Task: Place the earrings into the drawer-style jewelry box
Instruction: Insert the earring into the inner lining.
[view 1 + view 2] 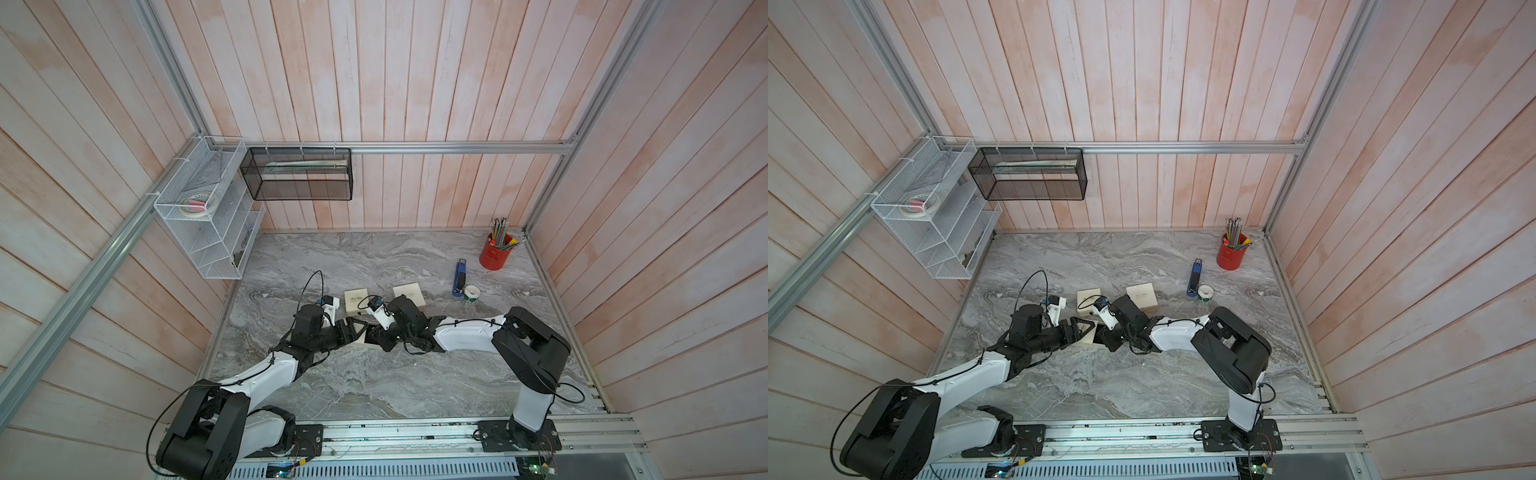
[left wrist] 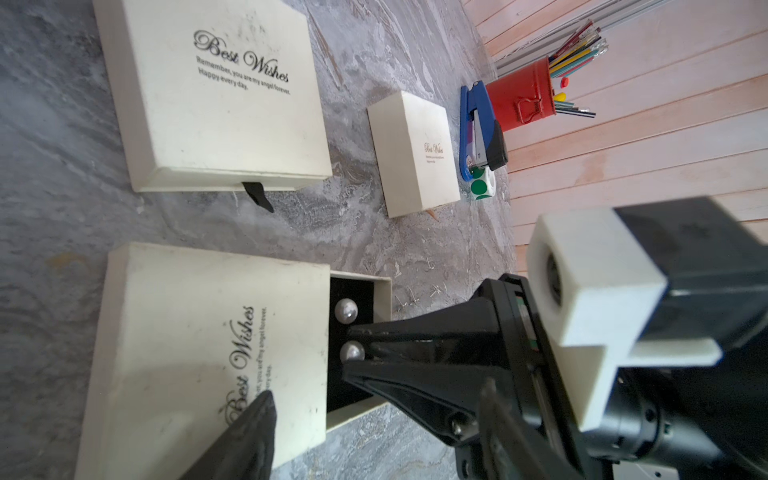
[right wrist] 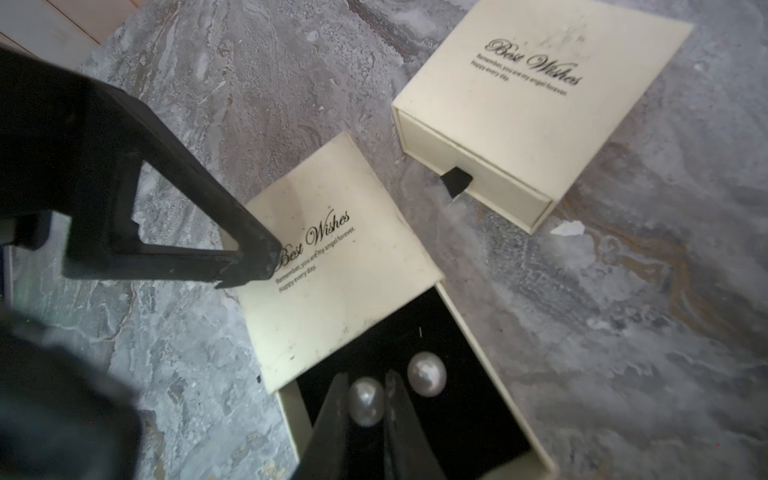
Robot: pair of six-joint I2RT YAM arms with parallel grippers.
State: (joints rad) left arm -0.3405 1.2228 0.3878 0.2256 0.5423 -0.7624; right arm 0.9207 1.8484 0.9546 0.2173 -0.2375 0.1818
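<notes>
The cream jewelry box (image 3: pixel 336 266) lies on the marble with its black-lined drawer (image 3: pixel 469 415) pulled partly out; in both top views it is mostly hidden under the grippers (image 1: pixel 360 342). Two pearl earrings are in the drawer. My right gripper (image 3: pixel 365 377) reaches into the drawer and is shut on one pearl earring (image 3: pixel 365 405), which sits between its fingers (image 2: pixel 352 352). The other pearl (image 3: pixel 427 374) lies free beside it. My left gripper (image 1: pixel 356 327) stands open, one fingertip (image 3: pixel 253 262) above the box's printed top (image 2: pixel 199 340).
Two closed cream boxes (image 1: pixel 356 300) (image 1: pixel 409 291) lie just behind the grippers. Further right are a blue stapler (image 1: pixel 459 278), a sticker roll (image 1: pixel 471 294) and a red pencil cup (image 1: pixel 496 254). Several small metal bits (image 2: pixel 411 297) lie on the marble. Wire baskets (image 1: pixel 203 208) hang on the wall.
</notes>
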